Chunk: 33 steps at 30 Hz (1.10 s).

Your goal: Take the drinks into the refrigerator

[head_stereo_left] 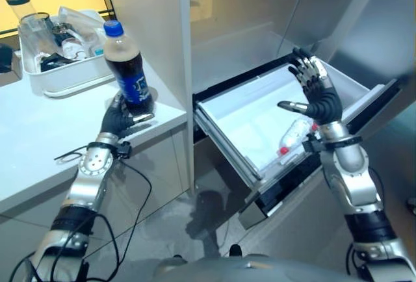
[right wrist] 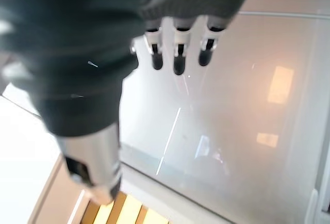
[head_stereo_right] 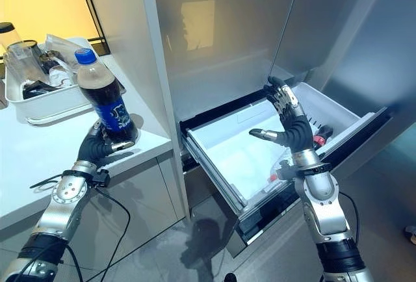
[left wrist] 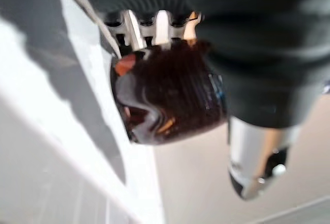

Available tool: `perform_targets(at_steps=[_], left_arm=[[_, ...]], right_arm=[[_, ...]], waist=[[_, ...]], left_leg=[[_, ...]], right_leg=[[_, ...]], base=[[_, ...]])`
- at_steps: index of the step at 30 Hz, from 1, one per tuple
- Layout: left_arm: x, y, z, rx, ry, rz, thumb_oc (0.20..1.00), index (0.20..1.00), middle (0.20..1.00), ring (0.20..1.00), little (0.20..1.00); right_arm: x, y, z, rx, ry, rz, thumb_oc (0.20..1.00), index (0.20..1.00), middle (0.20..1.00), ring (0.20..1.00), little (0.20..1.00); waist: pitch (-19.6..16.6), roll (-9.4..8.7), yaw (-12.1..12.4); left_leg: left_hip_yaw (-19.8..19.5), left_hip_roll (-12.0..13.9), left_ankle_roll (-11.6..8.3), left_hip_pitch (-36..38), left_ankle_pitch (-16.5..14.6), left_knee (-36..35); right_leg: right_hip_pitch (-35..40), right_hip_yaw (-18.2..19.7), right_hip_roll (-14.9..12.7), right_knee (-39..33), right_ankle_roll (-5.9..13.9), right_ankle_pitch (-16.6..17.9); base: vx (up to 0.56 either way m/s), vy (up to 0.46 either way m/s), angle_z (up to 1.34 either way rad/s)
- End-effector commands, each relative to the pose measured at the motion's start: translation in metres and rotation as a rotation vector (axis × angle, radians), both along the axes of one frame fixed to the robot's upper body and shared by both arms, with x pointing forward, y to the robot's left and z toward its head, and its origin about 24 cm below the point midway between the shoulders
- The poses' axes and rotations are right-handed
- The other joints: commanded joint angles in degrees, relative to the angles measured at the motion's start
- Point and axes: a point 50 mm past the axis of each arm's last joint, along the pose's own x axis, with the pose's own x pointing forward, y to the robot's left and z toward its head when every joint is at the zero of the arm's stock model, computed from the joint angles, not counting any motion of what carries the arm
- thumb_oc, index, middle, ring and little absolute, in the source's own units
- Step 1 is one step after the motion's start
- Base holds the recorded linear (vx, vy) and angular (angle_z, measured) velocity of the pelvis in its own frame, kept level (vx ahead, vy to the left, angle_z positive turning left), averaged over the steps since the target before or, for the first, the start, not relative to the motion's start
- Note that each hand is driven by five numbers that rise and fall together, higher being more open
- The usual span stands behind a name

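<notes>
Left hand (head_stereo_left: 120, 116) is open beside the base of the dark cola bottle with blue cap (head_stereo_left: 127, 74) at the white tabletop (head_stereo_left: 39, 132) edge (full, top-heavy, slick plastic, so grip mid-body). Right hand (head_stereo_left: 315, 90) spread above the open white fridge drawer (head_stereo_left: 240, 119).

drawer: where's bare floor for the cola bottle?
The drawer floor is bare across its middle and the end nearest the counter. Bottles crowd the far end, beneath the open right hand. The left hand is open at the cola bottle, not yet gripping it.
</notes>
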Motion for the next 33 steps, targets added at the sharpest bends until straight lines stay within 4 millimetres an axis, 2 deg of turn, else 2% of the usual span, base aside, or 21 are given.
perform_targets(at_steps=[1, 11, 21, 24, 28, 29, 30, 31, 32, 33], left_arm=[[0.022, -0.018, 0.021, 0.006, -0.072, -0.084, 1.0, 1.0, 1.0, 1.0, 1.0], [0.036, -0.042, 0.012, -0.028, -0.033, -0.116, 1.0, 1.0, 1.0, 1.0, 1.0], [0.05, -0.061, 0.021, -0.065, -0.066, -0.115, 1.0, 1.0, 1.0, 1.0, 1.0], [0.055, -0.072, 0.028, -0.091, -0.092, -0.139, 1.0, 1.0, 1.0, 1.0, 1.0], [0.055, -0.076, 0.028, -0.108, -0.094, -0.149, 1.0, 1.0, 1.0, 1.0, 1.0], [0.055, -0.078, 0.029, -0.114, -0.095, -0.154, 1.0, 1.0, 1.0, 1.0, 1.0], [0.055, -0.078, 0.028, -0.114, -0.094, -0.154, 0.674, 0.674, 0.674, 0.674, 0.674], [0.055, -0.079, 0.029, -0.116, -0.095, -0.159, 0.555, 0.555, 0.555, 0.555, 0.555], [0.055, -0.08, 0.029, -0.117, -0.096, -0.159, 0.2, 0.2, 0.2, 0.2, 0.2], [0.055, -0.079, 0.027, -0.117, -0.09, -0.151, 0.2, 0.2, 0.2, 0.2, 0.2]], right_arm=[[-0.012, 0.005, 0.029, 0.037, -0.15, 0.055, 1.0, 1.0, 1.0, 1.0, 1.0], [-0.012, 0.016, 0.024, 0.055, -0.123, 0.118, 1.0, 1.0, 1.0, 1.0, 1.0], [-0.014, 0.021, 0.015, 0.051, -0.079, 0.142, 1.0, 1.0, 1.0, 1.0, 1.0], [-0.015, 0.021, 0.013, 0.052, -0.067, 0.145, 1.0, 1.0, 1.0, 1.0, 1.0], [-0.015, 0.021, 0.011, 0.055, -0.057, 0.143, 1.0, 1.0, 1.0, 1.0, 1.0], [-0.016, 0.021, 0.011, 0.053, -0.06, 0.143, 1.0, 1.0, 1.0, 1.0, 1.0], [-0.016, 0.021, 0.011, 0.053, -0.058, 0.142, 1.0, 1.0, 1.0, 1.0, 1.0], [-0.016, 0.021, 0.01, 0.054, -0.057, 0.142, 1.0, 1.0, 1.0, 1.0, 1.0], [-0.016, 0.021, 0.009, 0.054, -0.054, 0.141, 1.0, 1.0, 1.0, 1.0, 1.0], [-0.016, 0.021, 0.009, 0.056, -0.053, 0.139, 1.0, 1.0, 1.0, 1.0, 1.0]], waist=[[-0.54, -0.13, -0.48], [-0.7, -0.06, -1.48], [-0.96, 0.09, -2.24], [-0.83, -0.08, -2.44], [-0.9, 0.04, -2.5], [-0.8, -0.14, -2.52], [-0.88, 0.0, -2.52], [-0.92, 0.01, -2.52], [-0.91, -0.03, -2.54], [-0.95, -0.06, -2.56]], left_leg=[[2.22, 4.69, -2.64, 1.49, -3.37, 0.09], [2.72, 4.79, -2.67, 1.62, -3.44, 0.09], [2.88, 4.83, -2.69, 1.92, -4.09, 0.09], [2.78, 4.74, -2.69, 1.35, -3.34, 0.09], [2.73, 4.85, -2.72, 1.57, -3.9, 0.09], [2.7, 4.75, -2.74, 1.14, -3.18, 0.09], [2.71, 4.86, -2.75, 1.46, -3.82, 0.09], [2.67, 4.85, -2.74, 1.45, -3.82, 0.09], [2.69, 4.85, -2.74, 1.4, -3.8, 0.09], [2.72, 4.83, -2.75, 1.38, -3.82, 0.09]], right_leg=[[-2.24, 1.06, -6.82, 3.72, 7.58, -0.08], [-2.51, 1.57, -6.57, 3.76, 7.58, 0.1], [-2.06, 1.7, -6.22, 3.42, 7.7, -0.29], [-2.38, 1.65, -6.33, 3.4, 7.61, 0.23], [-2.08, 1.53, -6.26, 3.16, 7.71, -0.15], [-2.52, 1.67, -6.33, 3.25, 7.57, 0.36], [-2.13, 1.6, -6.25, 3.09, 7.69, -0.09], [-2.14, 1.6, -6.23, 3.08, 7.67, -0.06], [-2.16, 1.6, -6.21, 3.04, 7.67, -0.03], [-2.15, 1.61, -6.19, 3.04, 7.66, -0.04]], base=[[0.0, 0.0, 0.0], [0.01, 0.0, -0.02], [0.0, -0.001, -0.03], [0.0, -0.005, -0.01], [-0.01, -0.004, 0.0], [0.0, 0.0, 0.0], [0.0, 0.0, 0.0], [0.03, 0.002, 0.0], [0.0, 0.0, 0.0], [-0.05, -0.015, 0.01]])
